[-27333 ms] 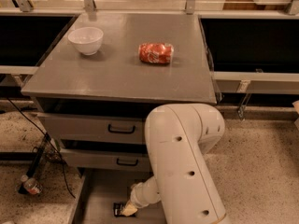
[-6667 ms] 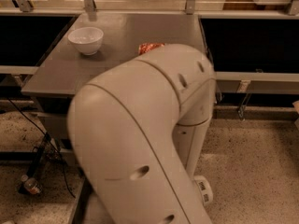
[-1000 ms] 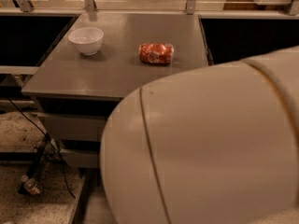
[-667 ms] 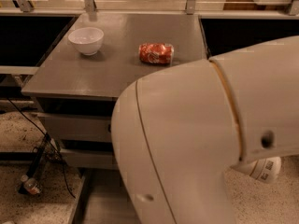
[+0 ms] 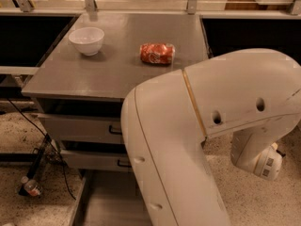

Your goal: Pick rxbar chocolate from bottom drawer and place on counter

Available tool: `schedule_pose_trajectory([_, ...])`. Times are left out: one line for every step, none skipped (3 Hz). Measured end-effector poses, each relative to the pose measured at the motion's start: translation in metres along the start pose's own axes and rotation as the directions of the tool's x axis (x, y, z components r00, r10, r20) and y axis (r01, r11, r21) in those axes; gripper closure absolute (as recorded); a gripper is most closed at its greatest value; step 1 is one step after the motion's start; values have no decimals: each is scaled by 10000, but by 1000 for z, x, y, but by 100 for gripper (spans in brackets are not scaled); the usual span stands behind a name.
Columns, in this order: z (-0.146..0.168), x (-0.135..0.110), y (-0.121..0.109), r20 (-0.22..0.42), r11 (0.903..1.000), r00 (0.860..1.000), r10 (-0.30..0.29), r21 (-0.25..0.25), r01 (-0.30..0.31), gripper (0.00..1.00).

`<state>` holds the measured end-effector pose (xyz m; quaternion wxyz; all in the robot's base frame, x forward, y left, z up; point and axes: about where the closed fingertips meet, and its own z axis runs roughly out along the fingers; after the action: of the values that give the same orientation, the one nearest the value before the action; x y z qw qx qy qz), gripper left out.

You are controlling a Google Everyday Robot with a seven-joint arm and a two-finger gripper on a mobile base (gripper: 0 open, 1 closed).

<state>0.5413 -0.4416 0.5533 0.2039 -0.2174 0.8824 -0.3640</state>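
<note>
The counter [image 5: 117, 67] is the broad grey top of the drawer cabinet, at upper centre. Below the cabinet, at lower left, the bottom drawer [image 5: 106, 204] stands pulled out, and only a strip of its plain grey floor shows. The rxbar chocolate is hidden or out of view. My white arm [image 5: 188, 145] fills the lower right and covers most of the drawer. My gripper is in view at the right, shut; it hangs over the floor below the arm's bend.
On the counter, a white bowl [image 5: 87, 40] sits at the back left and a red soda can [image 5: 157, 53] lies on its side near the middle. Two grey drawers with black handles [image 5: 115, 130] sit under the top. Cables and a small bottle [image 5: 32, 187] lie on the floor at left.
My arm has risen out of the bottom drawer and swung to the right, covering more of the counter's front, the drawer fronts and part of the bottom drawer's floor.
</note>
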Motion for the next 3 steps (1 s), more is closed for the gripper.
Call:
schedule_pose_trajectory([0, 0, 0, 1, 10000, 10000, 0, -3, 0, 100])
schedule_pose_trajectory([-1, -5, -2, 295, 9955, 9995, 77, -948, -49, 100])
schedule_pose_trajectory([-6, -6, -12, 711, 9822, 9963, 481, -1847, -342, 100])
